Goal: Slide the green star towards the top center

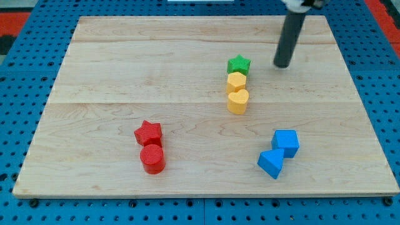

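Observation:
The green star (239, 64) lies on the wooden board (125, 75), right of the board's centre and in its upper half. It touches a yellow hexagon-like block (236, 81) just below it. A yellow heart (237, 100) sits below that, so the three form a short column. My tip (282, 65) is to the right of the green star, at about the same height, with a clear gap between them. The dark rod rises from the tip toward the view's top right.
A red star (148, 132) and a red cylinder (152, 159) sit together at lower left of centre. A blue cube (285, 142) and a blue triangular block (271, 164) sit at lower right. Blue pegboard surrounds the board.

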Available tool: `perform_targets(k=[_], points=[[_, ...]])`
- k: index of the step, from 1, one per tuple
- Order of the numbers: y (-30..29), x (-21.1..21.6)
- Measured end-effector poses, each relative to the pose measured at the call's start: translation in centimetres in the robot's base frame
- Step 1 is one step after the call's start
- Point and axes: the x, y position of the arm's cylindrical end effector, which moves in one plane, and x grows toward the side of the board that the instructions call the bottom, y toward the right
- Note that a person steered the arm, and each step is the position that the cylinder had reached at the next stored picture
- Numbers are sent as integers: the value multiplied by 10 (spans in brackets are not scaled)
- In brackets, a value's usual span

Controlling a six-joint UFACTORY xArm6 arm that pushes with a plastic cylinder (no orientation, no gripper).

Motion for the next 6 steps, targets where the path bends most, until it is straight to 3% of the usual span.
perform_targets(k=[1,2,3,4,5,6], points=[[-51,46],[-109,20],[-102,2],[-98,26],[-76,18],[-72,-31]])
